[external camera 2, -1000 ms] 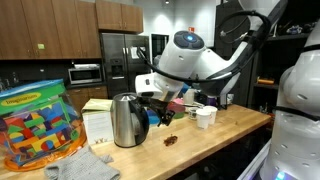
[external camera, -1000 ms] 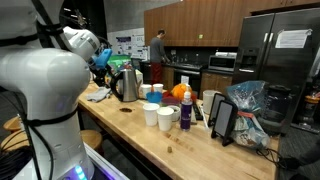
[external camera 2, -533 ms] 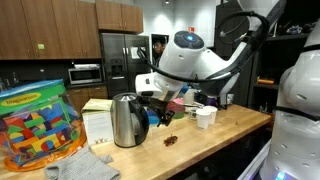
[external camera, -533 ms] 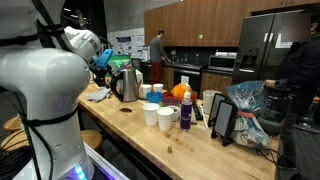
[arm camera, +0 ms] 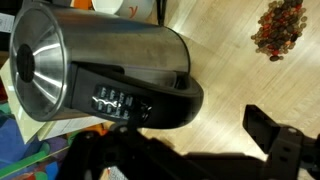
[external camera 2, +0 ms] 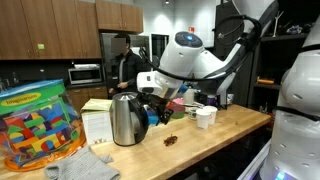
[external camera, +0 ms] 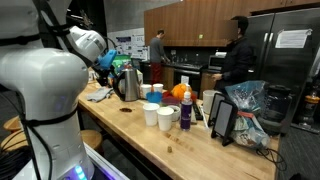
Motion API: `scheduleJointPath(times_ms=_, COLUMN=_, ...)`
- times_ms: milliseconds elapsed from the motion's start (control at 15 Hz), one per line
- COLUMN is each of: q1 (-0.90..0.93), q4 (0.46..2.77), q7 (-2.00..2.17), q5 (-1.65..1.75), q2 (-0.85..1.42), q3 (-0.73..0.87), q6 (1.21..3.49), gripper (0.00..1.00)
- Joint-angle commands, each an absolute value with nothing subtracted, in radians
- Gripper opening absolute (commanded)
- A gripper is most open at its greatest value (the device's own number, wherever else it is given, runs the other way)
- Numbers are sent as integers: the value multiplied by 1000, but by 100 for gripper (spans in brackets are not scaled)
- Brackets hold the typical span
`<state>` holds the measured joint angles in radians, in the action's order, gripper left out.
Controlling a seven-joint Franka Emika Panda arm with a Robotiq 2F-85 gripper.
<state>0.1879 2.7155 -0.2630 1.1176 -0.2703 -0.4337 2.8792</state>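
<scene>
the claw is spread apart right by the black handle of the steel kettle, not clamped on it. the kettle stands upright on the wooden surface, with a little pile of crumbs near it.

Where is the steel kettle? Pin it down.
In an exterior view the steel kettle stands on the wooden counter, between the white box and the pincer by its handle.
</scene>
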Motion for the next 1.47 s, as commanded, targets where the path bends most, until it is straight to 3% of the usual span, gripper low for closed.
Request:
scheduleJointPath(times_ms=0, q1=155, q4=2704, q7=-252, q5=1151, q2=-226, q3=-422, q6=2913, gripper=100)
scheduleJointPath(times_ms=1400, q1=340, q4=2738, q7=-376, q5=1011, q2=-412, q3=-289, q6=2819, gripper=100)
